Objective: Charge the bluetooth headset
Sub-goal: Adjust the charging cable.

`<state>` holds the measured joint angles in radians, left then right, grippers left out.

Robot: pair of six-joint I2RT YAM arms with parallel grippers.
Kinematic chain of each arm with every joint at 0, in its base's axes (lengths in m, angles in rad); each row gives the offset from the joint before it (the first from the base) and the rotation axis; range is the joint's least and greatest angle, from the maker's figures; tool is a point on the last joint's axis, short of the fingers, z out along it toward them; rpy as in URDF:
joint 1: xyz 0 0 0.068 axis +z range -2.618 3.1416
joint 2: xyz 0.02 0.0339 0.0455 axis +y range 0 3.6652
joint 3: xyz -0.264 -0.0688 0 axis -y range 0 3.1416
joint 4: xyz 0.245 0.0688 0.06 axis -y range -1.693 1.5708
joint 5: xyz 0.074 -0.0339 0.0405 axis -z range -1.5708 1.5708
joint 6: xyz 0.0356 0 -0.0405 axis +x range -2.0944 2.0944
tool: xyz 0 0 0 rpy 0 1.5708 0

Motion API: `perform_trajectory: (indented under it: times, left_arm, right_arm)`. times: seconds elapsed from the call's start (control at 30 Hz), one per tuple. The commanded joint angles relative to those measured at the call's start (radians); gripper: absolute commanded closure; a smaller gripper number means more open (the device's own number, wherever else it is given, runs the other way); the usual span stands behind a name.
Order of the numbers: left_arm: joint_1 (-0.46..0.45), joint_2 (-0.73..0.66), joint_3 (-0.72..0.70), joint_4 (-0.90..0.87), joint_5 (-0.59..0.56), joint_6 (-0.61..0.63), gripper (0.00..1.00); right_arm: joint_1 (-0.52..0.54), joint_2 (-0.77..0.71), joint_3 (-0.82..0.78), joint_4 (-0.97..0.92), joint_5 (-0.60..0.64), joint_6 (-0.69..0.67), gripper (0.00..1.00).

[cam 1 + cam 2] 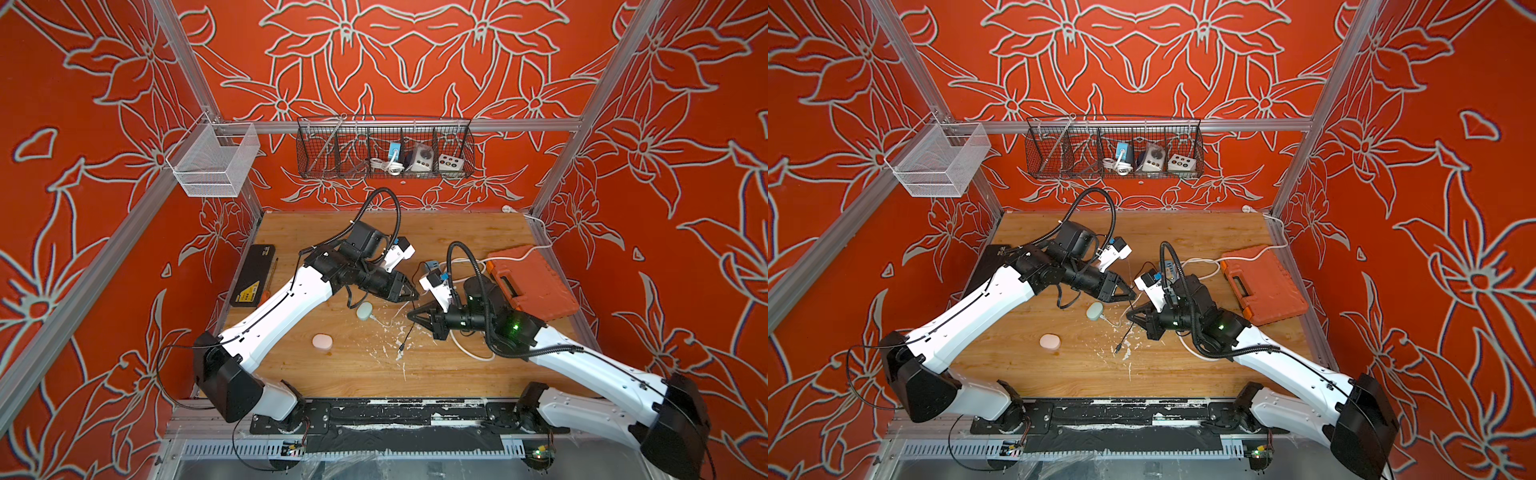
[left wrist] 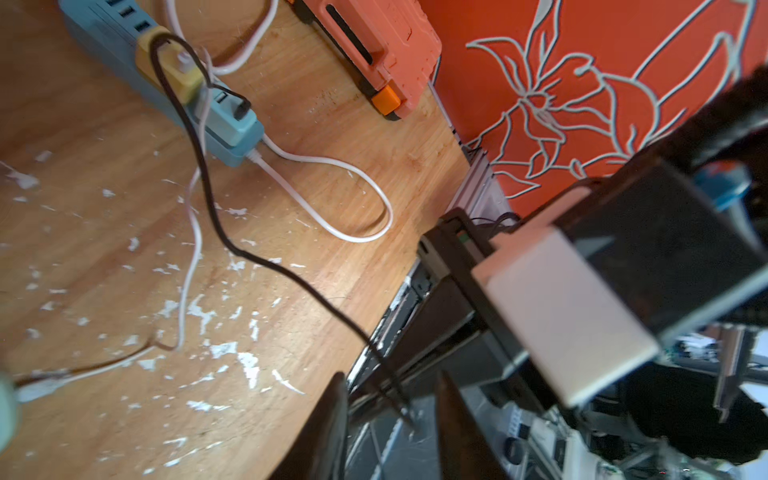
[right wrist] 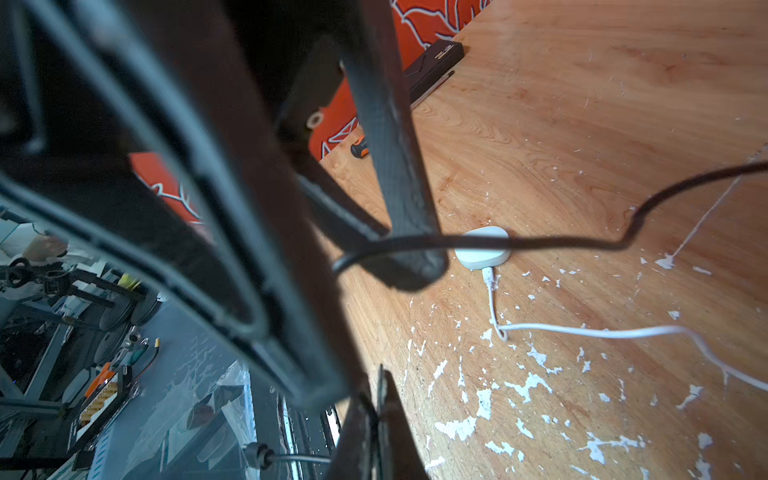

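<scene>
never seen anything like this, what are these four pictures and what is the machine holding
This is a robot with two white arms, a left arm and a right arm, fixed at the near edge of a wooden table. Each arm ends in a gripper, which is a clamp with two fingers.

The two wide pictures come from one camera head looking down from above. The two close pictures come from cameras on the wrists.

On the table lie a pale green case with a white cable plugged in, a pink case, a blue power strip, an orange tool case and a black box.

The right gripper is shut on a thin black cable, and the cable's free plug hangs loose. The left gripper is open, with that cable running between its fingers.
</scene>
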<state>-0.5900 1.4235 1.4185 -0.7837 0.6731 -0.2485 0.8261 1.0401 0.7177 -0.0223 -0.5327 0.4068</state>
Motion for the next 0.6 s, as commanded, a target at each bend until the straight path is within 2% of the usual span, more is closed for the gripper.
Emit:
perform_trajectory:
  times: [0.0,0.17,0.27,0.47,0.57]
  left_arm:
    - [0.012,-0.078,-0.03,0.027,-0.086,-0.005,0.44]
    - [0.021,-0.212,-0.131,0.071,-0.232,-0.04,0.32]
    - [0.022,-0.299,-0.213,0.09,-0.29,-0.065,0.32]
    - [0.022,-0.483,-0.43,0.243,-0.272,-0.155,0.31]
    - [0.022,-0.553,-0.527,0.357,-0.248,-0.201,0.27]
  right_arm:
    - [0.005,-0.029,-0.004,-0.024,0.095,0.03,1.0]
    - [0.005,-0.036,0.009,-0.027,0.18,0.09,1.0]
    - [0.005,-0.039,0.008,-0.004,0.207,0.135,1.0]
    - [0.005,-0.064,0.001,0.064,0.222,0.221,1.0]
    - [0.005,-0.079,-0.007,0.103,0.217,0.256,1.0]
